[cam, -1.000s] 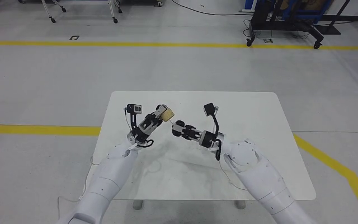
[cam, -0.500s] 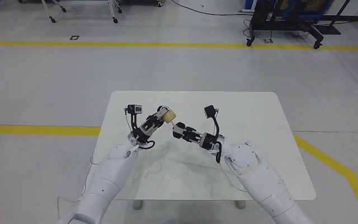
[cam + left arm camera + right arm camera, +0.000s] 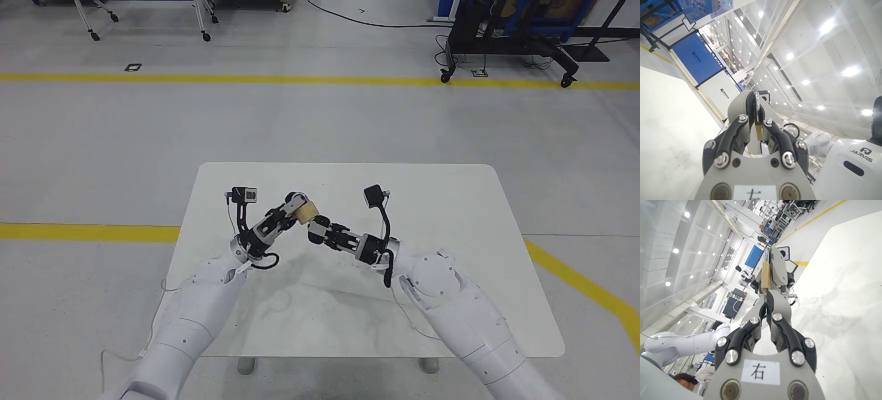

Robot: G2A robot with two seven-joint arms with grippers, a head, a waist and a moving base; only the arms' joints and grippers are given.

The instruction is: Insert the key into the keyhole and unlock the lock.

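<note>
The left gripper (image 3: pixel 755 106) has its fingers (image 3: pixel 738 108) clenched on the brass lock (image 3: pixel 765 275). They squeeze it from both sides, up above the white worktop (image 3: pixel 450 200). The lock's silver loop is at the end far from the right fingertips. The right gripper (image 3: pixel 766 294) has its fingers (image 3: pixel 779 303) pressed tight together, with the tips right at the lock's near end. A tiny bit shows between them, likely the key (image 3: pixel 763 294), but it is mostly hidden.
</note>
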